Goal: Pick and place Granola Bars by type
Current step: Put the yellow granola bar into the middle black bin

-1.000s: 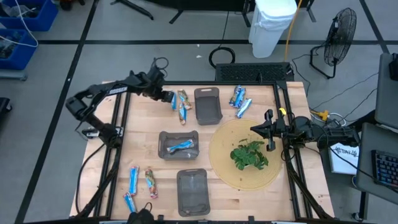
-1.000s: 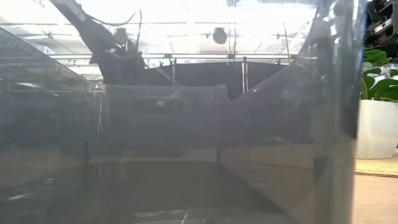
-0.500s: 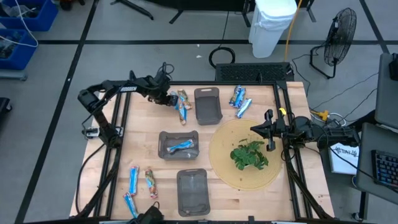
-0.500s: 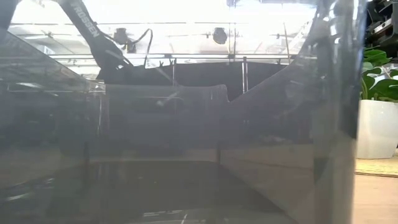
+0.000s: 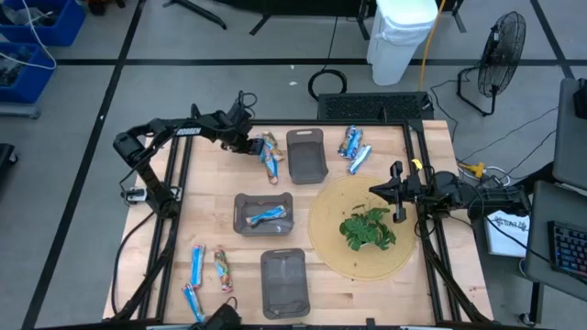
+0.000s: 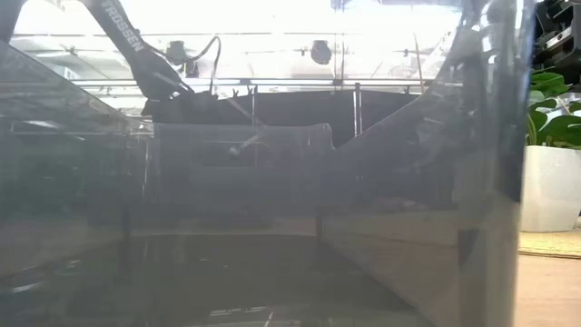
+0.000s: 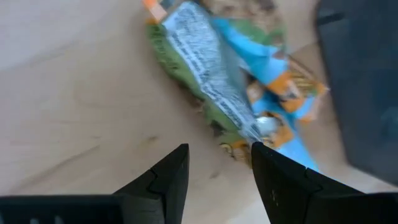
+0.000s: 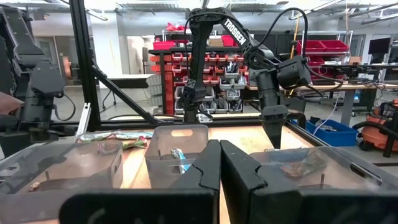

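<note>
My left gripper [image 5: 249,145] is open at the table's far left, right beside a small pile of granola bars [image 5: 268,154]. In the left wrist view its gripper [image 7: 217,158] stands low over the wood just short of the pile [image 7: 239,81]: a green-and-white wrapper lying across blue-and-orange ones. One blue bar [image 5: 267,216] lies in the middle grey tray [image 5: 246,203]. More bars lie at the far right [image 5: 353,147] and near left [image 5: 198,266]. My right gripper [image 5: 374,192] waits, shut, beside the plant [image 5: 367,227].
A grey tray [image 5: 306,156] stands just right of the pile, and another [image 5: 283,280] sits at the near edge. The plant stands on a round mat [image 5: 330,247]. In the low view a tray wall [image 6: 236,182] blocks most of the table. Bare wood lies left of the pile.
My left arm has reached out and come down toward the pile of bars at the far left, now low beside it. It is still moving. The bars in that pile have shifted slightly.
</note>
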Tool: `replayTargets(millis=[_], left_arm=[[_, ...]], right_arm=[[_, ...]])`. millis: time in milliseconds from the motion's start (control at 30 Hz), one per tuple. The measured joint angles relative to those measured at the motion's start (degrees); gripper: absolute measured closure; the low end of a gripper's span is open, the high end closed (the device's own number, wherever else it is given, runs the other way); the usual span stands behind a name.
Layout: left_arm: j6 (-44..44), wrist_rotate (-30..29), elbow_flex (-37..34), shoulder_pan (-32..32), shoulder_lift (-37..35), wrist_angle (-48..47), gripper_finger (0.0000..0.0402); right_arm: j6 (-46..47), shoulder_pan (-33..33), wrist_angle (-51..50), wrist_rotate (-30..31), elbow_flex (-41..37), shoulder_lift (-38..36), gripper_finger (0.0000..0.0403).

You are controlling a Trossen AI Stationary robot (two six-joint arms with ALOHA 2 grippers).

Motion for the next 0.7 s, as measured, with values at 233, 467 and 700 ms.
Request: replayTargets(millis=[233,467,700], left_arm=[[-2.36,2.05,0.0,-1.39,0.0,3.33,0.0224],[-3.64,1.44,0.0,-3.01,0.0,3.13,0.0224],[-3.63,-1.57,0.02,-3.99,0.0,1.83,0.0224]], right_arm=[[0.0,0.01,0.0,0.0,0.0,0.02,0.0403],[0.02,0.01,0.0,0.0,-0.01,0.01,0.0403],[0.0,0.01,0.0,-0.02,0.0,0.02,0.0403]])
